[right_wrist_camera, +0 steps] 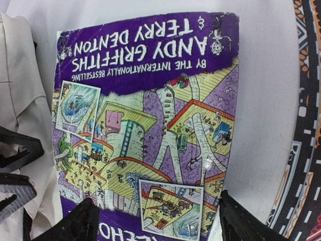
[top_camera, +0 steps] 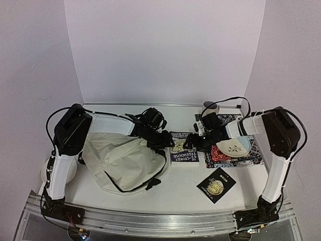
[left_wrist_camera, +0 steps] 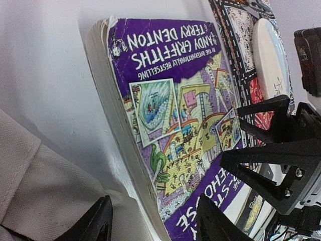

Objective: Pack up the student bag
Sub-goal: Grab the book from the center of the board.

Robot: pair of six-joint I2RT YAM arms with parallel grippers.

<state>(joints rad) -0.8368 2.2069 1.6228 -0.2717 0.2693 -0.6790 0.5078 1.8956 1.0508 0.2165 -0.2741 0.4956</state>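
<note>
While both grippers crowd one book, I note the hazards first. On my left gripper [left_wrist_camera: 153,223] the jaws stand part-spread astride the page edge of the purple book [left_wrist_camera: 175,125], one finger over cloth and the other over the cover. I cannot tell whether they pinch anything yet. On my right gripper [right_wrist_camera: 155,226] the jaws are wide above the cover, grasping nothing.

- My left pinch could take cloth along with the pages, so a lift would drag the bag.
- My two grippers sit near each other over the book and could knock.
- Held by one edge, the paperback may fan open or slip.

The student bag [top_camera: 123,163] lies flat on the table [top_camera: 175,201], left of the book. Its cloth lies right under my left gripper's outer finger. From my right gripper it lies across the book. No open mouth shows.
</note>
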